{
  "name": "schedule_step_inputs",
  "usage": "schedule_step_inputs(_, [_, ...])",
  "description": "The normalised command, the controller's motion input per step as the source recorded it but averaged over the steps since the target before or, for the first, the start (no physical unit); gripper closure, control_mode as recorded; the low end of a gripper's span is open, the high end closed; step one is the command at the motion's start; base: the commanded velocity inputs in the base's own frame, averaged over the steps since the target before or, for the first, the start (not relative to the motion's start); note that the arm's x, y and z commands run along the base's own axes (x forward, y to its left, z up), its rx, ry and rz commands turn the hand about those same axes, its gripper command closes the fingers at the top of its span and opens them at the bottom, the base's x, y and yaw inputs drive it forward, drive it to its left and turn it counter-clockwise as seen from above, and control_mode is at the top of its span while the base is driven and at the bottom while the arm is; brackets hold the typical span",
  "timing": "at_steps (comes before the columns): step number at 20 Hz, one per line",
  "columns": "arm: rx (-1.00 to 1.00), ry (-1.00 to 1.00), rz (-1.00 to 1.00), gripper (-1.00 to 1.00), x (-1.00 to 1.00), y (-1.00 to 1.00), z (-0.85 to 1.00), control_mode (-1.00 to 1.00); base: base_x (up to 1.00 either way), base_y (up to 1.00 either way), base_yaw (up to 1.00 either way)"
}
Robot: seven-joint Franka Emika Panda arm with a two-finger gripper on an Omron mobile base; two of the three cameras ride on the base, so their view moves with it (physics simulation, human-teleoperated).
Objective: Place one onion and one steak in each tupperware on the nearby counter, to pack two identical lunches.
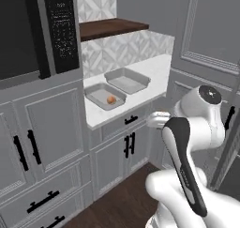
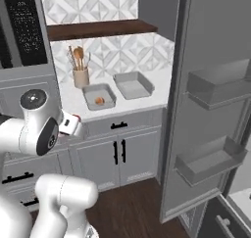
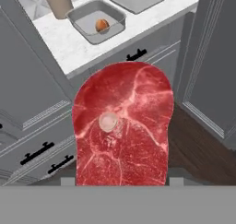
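Claw pinching steak [image 3: 123, 126], held in air in front of cabinets, below desk [image 3: 69, 45] level. Onion [image 3: 101, 25] sits in near tub [image 3: 76, 16]; 2nd tub [image 1: 127, 79] beside it on desk.

No text, label, brand or number can be read on anything here. The dark control panel of the microwave [image 1: 61, 27] carries rows of pale specks (probably button legends), but they are too small and blurred to make out in either base view. The raw steak [image 3: 123, 126] between the fingertips bears only its marbling, and the tupperware containers [image 3: 97, 21] beyond the fingertips on the counter [image 2: 117, 105] carry no marking that can be read.
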Motion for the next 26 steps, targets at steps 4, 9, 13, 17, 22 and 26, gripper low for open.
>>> schedule_step_inputs(4, [0.0, 0.0, 0.0, 1.0, 0.0, 0.0, 0.0, 1.0, 1.0, -0.29, 0.07])
schedule_step_inputs(9, [0.0, 0.0, 0.0, 1.0, 0.0, 0.0, 0.0, 1.0, 1.0, -0.09, 0.0])
schedule_step_inputs(13, [0.0, 0.0, 0.0, 1.0, 0.0, 0.0, 0.0, 1.0, 1.0, 0.28, 0.01])
schedule_step_inputs(17, [-0.03, 0.0, 0.03, 1.0, 0.5, 0.03, -0.18, -1.0, 0.5, 0.06, 0.03])
schedule_step_inputs(22, [-0.06, 0.14, 0.05, 1.0, 1.0, 0.25, -0.88, -1.0, 0.0, 0.0, 0.0])
schedule_step_inputs(26, [-0.06, 0.15, 0.07, 1.0, 1.0, 0.36, -0.96, -1.0, 0.0, 0.0, 0.0])
